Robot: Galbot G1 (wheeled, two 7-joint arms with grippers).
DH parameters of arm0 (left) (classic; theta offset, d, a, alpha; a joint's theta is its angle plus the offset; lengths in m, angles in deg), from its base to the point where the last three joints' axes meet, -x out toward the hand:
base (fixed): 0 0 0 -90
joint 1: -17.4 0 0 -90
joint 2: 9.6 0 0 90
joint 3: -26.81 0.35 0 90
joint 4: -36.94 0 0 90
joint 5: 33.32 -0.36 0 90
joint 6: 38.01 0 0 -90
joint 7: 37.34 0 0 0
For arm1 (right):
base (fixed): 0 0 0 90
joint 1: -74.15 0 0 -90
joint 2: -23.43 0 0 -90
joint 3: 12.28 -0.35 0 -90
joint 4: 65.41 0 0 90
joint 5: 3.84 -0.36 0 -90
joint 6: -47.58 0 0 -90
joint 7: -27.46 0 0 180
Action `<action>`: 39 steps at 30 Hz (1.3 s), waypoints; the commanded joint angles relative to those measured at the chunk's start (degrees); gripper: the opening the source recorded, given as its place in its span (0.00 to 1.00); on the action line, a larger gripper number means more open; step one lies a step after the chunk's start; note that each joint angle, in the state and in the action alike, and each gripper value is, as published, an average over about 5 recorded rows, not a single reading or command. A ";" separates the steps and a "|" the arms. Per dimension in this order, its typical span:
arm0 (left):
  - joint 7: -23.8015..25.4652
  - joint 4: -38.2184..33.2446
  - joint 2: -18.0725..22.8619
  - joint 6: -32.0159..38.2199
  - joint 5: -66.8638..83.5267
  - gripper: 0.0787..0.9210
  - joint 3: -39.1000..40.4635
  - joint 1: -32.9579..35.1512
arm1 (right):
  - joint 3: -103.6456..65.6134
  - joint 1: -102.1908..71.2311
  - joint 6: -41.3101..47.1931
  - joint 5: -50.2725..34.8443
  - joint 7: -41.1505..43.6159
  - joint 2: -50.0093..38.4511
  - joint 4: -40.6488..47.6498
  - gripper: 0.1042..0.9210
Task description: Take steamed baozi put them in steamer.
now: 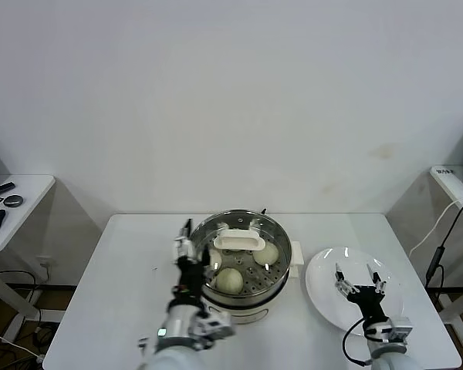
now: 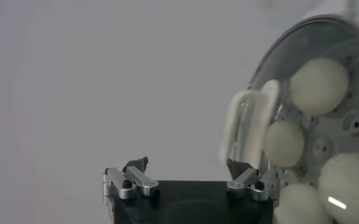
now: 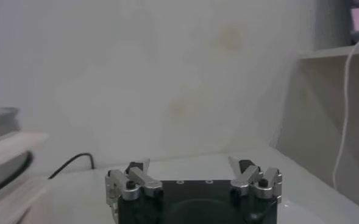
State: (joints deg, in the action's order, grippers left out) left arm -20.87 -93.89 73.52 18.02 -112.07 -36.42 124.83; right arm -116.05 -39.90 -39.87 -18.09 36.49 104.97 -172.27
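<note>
- Baozi (image 1: 230,280) sit inside the steamer (image 1: 272,231), under the glass lid (image 1: 240,240).
- Our left tool (image 1: 187,247), fingers apart, is beside the rim; we risk knocking the lid.
- Our right tool (image 1: 360,286) waits apart over the plate (image 1: 324,277).

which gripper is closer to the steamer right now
Left. The left gripper sits open right at the steamer's left rim, beside the glass lid. The right gripper hovers open over the white plate, clear of it.
</note>
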 commanded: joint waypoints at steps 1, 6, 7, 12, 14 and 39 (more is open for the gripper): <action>-13.67 -4.13 0.53 17.35 56.89 0.88 -36.24 11.94 | 1.87 -9.05 3.11 5.98 -0.12 -0.48 -7.85 0.88; -20.60 3.00 2.49 29.21 63.14 0.88 -39.46 17.81 | 4.21 -11.13 1.24 5.37 -1.82 1.55 -6.99 0.88; -21.24 4.10 2.56 29.80 65.81 0.88 -39.12 19.10 | 4.84 -11.46 1.01 5.47 -1.86 1.78 -7.06 0.88; -22.75 7.40 2.80 30.92 76.24 0.88 -36.28 24.92 | 6.74 -12.97 0.51 5.93 -2.38 1.98 -6.67 0.88; -23.06 7.59 2.87 30.35 76.73 0.88 -34.91 26.59 | 6.89 -13.65 -0.14 5.90 -2.51 1.86 -6.47 0.88; -17.25 -3.08 2.23 23.55 77.97 0.88 -31.97 33.52 | 4.43 -20.74 3.97 13.46 2.15 1.46 -17.62 0.88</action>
State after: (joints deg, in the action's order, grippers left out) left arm -38.35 -94.07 75.59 41.64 -37.09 -67.98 155.89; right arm -111.16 -58.64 -37.85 -6.25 37.81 106.37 -186.66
